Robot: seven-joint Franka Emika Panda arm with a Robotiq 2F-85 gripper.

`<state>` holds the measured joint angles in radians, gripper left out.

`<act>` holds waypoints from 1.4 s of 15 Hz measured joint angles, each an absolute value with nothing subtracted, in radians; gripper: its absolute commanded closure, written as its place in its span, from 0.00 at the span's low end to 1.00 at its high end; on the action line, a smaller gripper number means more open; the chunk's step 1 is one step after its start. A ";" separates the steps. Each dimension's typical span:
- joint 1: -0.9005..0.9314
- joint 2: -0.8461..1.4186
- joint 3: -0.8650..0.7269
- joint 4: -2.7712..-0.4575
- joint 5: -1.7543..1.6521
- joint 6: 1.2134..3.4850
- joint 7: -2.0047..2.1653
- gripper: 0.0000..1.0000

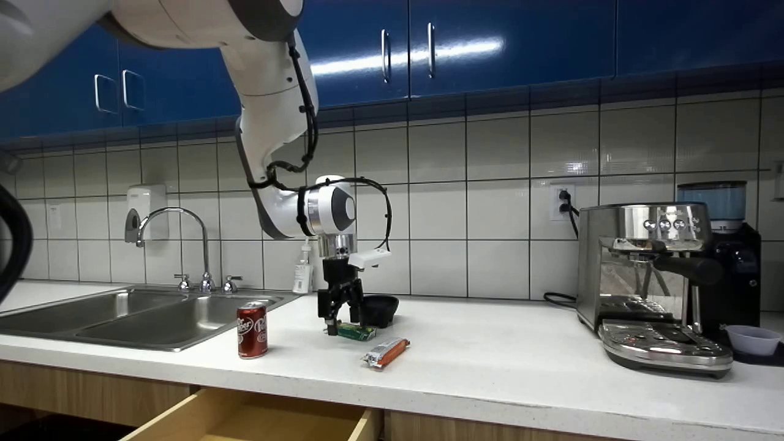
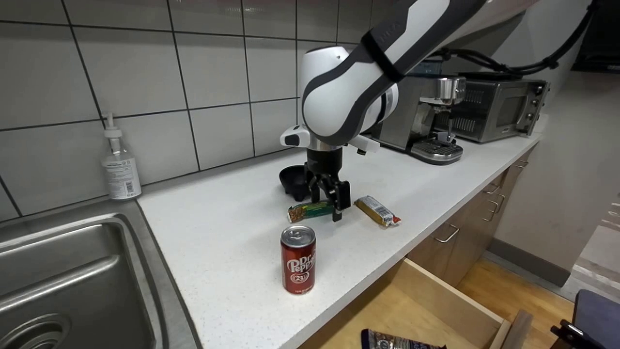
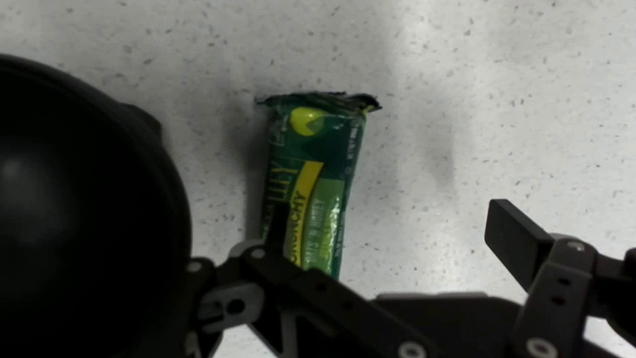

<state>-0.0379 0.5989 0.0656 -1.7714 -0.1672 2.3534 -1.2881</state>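
My gripper (image 3: 390, 214) stands open, fingers wide apart, low over the white counter. Under its left finger in the wrist view lies a green granola bar wrapper (image 3: 318, 149); whether they touch I cannot tell. Nothing is held between the fingers. Close beside the bar is a round black bowl (image 3: 89, 189), also visible behind the gripper in both exterior views. A bar in a silver and orange wrapper (image 1: 386, 353) lies a little apart; in an exterior view this bar (image 2: 377, 211) looks yellowish. Nearer the counter's front, a red Dr Pepper can (image 2: 298, 261) stands upright.
A steel double sink (image 1: 177, 318) is set into the counter, with a soap bottle (image 2: 120, 167) at its back corner. Below the front edge an open wooden drawer (image 2: 426, 305) holds a dark packet (image 2: 392, 341). An espresso machine (image 1: 649, 288) and a toaster oven (image 2: 503, 109) stand farther along.
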 measured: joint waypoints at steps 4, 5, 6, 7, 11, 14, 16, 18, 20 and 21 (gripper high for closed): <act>-0.039 0.626 0.066 -1.722 -0.167 2.353 -1.328 0.00; -0.039 0.632 0.066 -1.713 -0.167 2.353 -1.336 0.00; -0.039 0.639 0.066 -1.706 -0.167 2.353 -1.343 0.00; -0.040 0.646 0.066 -1.699 -0.167 2.353 -1.349 0.00; -0.040 0.676 0.066 -1.670 -0.167 2.352 -1.363 0.00; -0.040 0.693 0.068 -1.648 -0.167 2.350 -1.374 0.00; -0.040 0.699 0.068 -1.638 -0.167 2.348 -1.381 0.00; -0.040 0.705 0.068 -1.628 -0.167 2.345 -1.384 0.00; -0.040 0.712 0.068 -1.616 -0.167 2.340 -1.385 0.00; -0.040 0.715 0.068 -1.612 -0.167 2.338 -1.385 0.00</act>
<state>-0.0399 0.7147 0.0677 -1.6123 -0.1672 2.3378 -1.3854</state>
